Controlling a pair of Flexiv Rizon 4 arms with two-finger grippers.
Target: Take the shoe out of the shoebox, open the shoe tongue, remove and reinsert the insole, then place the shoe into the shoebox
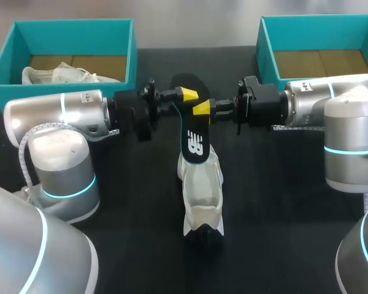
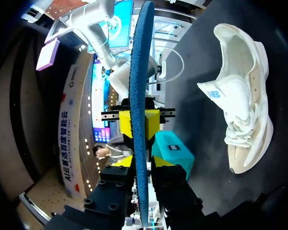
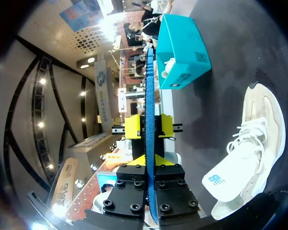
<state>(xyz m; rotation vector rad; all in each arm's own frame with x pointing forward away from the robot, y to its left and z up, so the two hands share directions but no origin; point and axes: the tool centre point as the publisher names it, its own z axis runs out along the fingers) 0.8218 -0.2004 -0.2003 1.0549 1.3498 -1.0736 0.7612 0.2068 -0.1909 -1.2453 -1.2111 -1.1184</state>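
A black insole (image 1: pixel 194 125) with a white logo is held flat above the white shoe (image 1: pixel 202 184), which lies on the black table with its opening up. My right gripper (image 1: pixel 202 109) comes in from the right and is shut on the insole's edge (image 3: pixel 150 96). From the left, my left gripper (image 1: pixel 187 95) is open, with the insole (image 2: pixel 140 72) between its fingers and only slim gaps either side. In the left wrist view the right gripper (image 2: pixel 139 122) clamps the insole just ahead of my left gripper (image 2: pixel 143 163). The shoe (image 2: pixel 240 105) lies off to the side.
A teal shoebox (image 1: pixel 73 27) at the back left holds another white shoe (image 1: pixel 61 75). A second teal shoebox (image 1: pixel 319 24) at the back right shows only its cardboard floor. Both arm bases stand at the table's sides.
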